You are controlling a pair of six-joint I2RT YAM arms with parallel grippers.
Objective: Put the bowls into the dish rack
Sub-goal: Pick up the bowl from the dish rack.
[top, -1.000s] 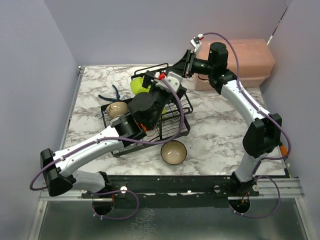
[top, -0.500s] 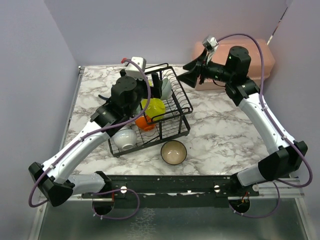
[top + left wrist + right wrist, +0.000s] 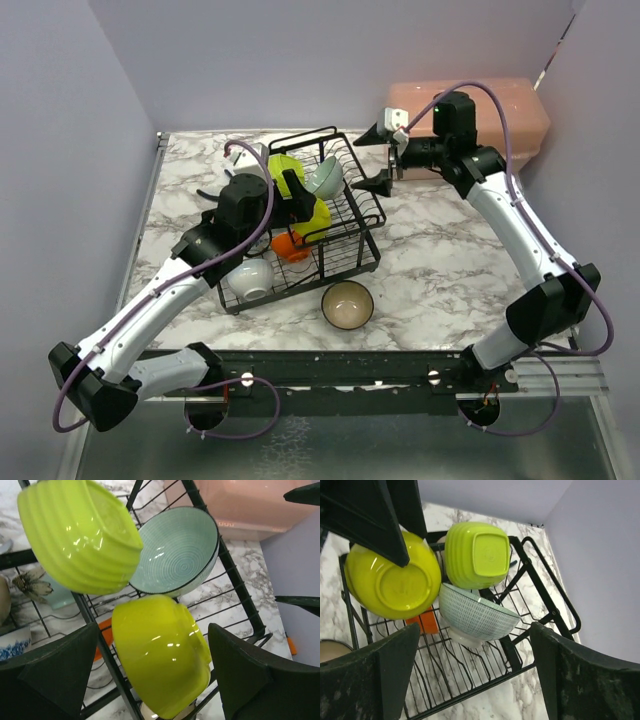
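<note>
The black wire dish rack (image 3: 362, 215) stands mid-table. On its upper shelf lean a ribbed yellow-green bowl (image 3: 283, 166), a smooth yellow-green bowl (image 3: 314, 214) and a pale teal bowl (image 3: 326, 176). Lower down sit a small orange bowl (image 3: 288, 246) and a white bowl (image 3: 250, 278). A beige bowl (image 3: 347, 303) rests on the table in front. My left gripper (image 3: 155, 675) is open, its fingers either side of the smooth yellow-green bowl (image 3: 160, 652). My right gripper (image 3: 475, 680) is open, hanging off the rack's right side and facing the teal bowl (image 3: 477, 615), holding nothing.
A pink translucent box (image 3: 500, 110) stands at the back right, behind my right arm. A blue-patterned bowl (image 3: 12, 645) shows at the left edge of the left wrist view. Purple walls close in the back and both sides.
My right gripper has opened wide and sits back from the rack. My left arm has drawn back to the left, uncovering the bowls in the rack.
</note>
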